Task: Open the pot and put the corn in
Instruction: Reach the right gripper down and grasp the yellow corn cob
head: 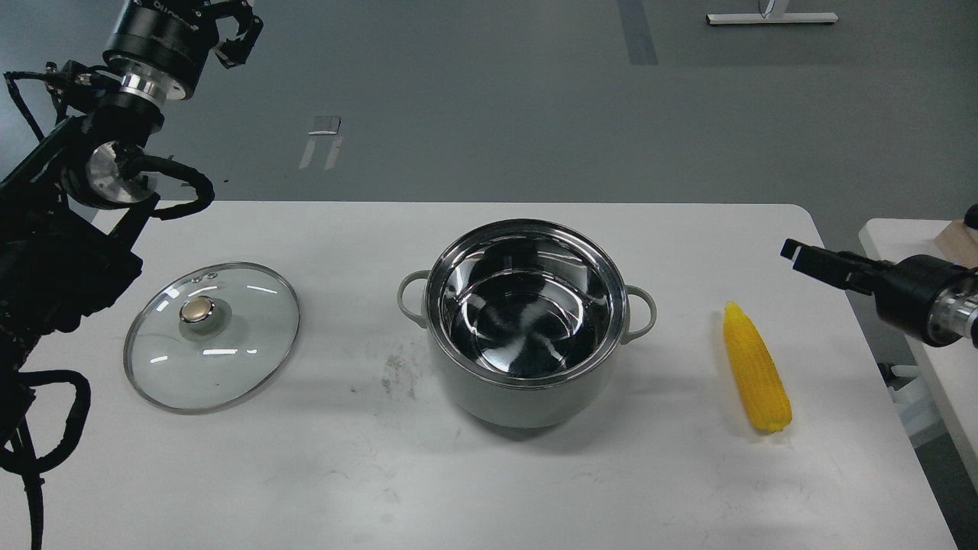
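Three objects sit on the white rectangular table [344,473]. The round pale grey-green pot [526,325] with its shiny steel interior stands uncovered near the middle, its two small loop handles pointing left and right. Well apart to its left, the round glass lid [212,336] with a gold knob lies flat on the tabletop. To the pot's right, clear of it, the bright yellow tapered corn cob [756,370] lies on the table, its narrow tip pointing away from the robot. The right gripper [798,256] hangs above the table's right edge, near the corn but not touching it; whether its fingers are spread or closed cannot be told. The left gripper [233,34] is raised at the upper left, fingers parted, holding nothing.
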Robot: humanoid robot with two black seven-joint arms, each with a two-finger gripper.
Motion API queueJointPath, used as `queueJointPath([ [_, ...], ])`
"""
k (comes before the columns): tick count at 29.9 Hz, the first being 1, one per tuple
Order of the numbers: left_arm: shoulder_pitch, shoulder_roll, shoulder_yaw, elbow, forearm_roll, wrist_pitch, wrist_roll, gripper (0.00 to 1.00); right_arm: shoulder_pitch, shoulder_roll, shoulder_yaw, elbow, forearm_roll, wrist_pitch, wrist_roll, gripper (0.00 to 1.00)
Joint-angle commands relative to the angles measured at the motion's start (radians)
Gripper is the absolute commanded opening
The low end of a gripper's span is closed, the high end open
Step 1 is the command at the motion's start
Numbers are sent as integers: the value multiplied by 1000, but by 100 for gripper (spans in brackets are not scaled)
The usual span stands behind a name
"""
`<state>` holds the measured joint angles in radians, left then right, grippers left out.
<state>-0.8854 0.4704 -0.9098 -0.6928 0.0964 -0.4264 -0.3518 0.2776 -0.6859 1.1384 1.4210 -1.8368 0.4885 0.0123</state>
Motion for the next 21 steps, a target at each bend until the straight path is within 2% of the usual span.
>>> queueJointPath([
  [1, 2, 0, -1, -2, 0, 0, -1, 98, -6, 54, -72, -11, -117, 0, -2, 100],
  [3, 2, 0, -6, -2, 0, 0, -1, 98, -6, 84, -106, -33, -168, 0, -6, 100],
  [9, 5, 4, -6, -4, 0, 0, -3, 98, -9, 131, -150, -76, -207, 0, -60, 93],
  [14, 5, 4, -4, -4, 0, 0, -3, 98, -20, 151, -155, -100, -207, 0, -63, 84],
  [18, 5, 0, -3, -4, 0, 1, -3, 98, -26, 152, -155, -102, -207, 0, -86, 57],
  [20, 5, -1, -3, -4, 0, 3, -3, 98, -28, 152, -155, -102, -207, 0, -87, 49],
  [21, 5, -3, -1, -4, 0, 6, -3, 98, -31, 152, -155, -102, -207, 0, -89, 39],
])
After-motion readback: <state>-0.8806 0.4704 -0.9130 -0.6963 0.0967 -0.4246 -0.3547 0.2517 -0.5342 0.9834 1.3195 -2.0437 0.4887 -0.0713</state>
